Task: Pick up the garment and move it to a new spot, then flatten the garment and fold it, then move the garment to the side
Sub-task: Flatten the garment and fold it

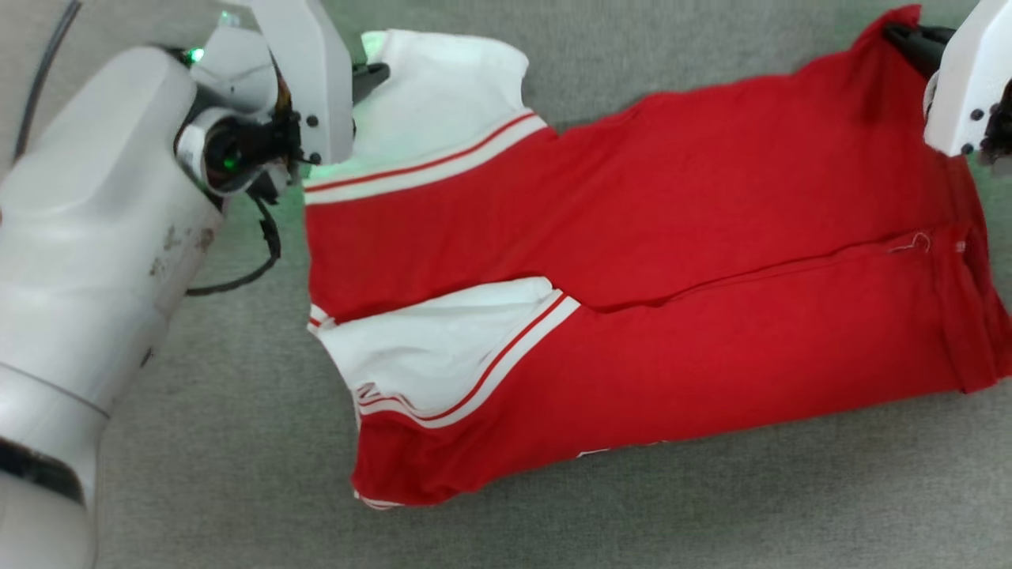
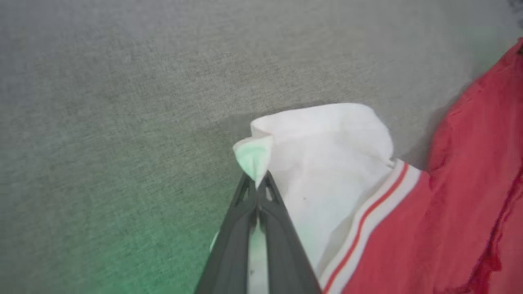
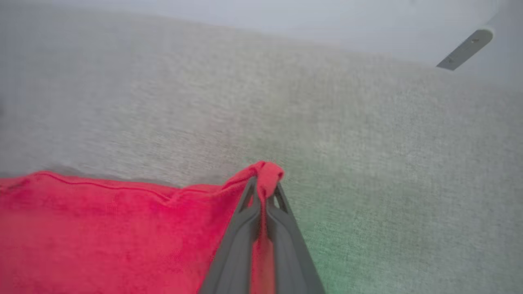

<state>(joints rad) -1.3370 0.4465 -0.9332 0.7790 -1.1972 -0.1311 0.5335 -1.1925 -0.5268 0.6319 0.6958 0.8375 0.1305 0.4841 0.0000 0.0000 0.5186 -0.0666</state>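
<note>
Left gripper (image 2: pixel 257 181), its two dark fingers pressed together, pinches the outer corner of a white sleeve (image 2: pixel 327 155), and a small tuft of cloth pokes out past the tips. At the other end we find the right gripper (image 3: pixel 264 187) closed in the same way on a bunched corner of the red hem, which rises into a little peak between its fingers.

Between the two grips the garment (image 1: pixel 632 237) lies stretched lengthwise across the grey woven surface (image 1: pixel 553 514), neck end toward our left arm and hem toward our right. Only its near long side is folded inward, its edge making a seam-like line down the middle, so that we look at plain red cloth. Both white sleeves, edged in white-and-red striped trim (image 1: pixel 443 162), sit at the left end, the nearer one folded flat onto the body. A black cable (image 1: pixel 265 253) loops from the left wrist onto the surface just beside the shirt's edge.
</note>
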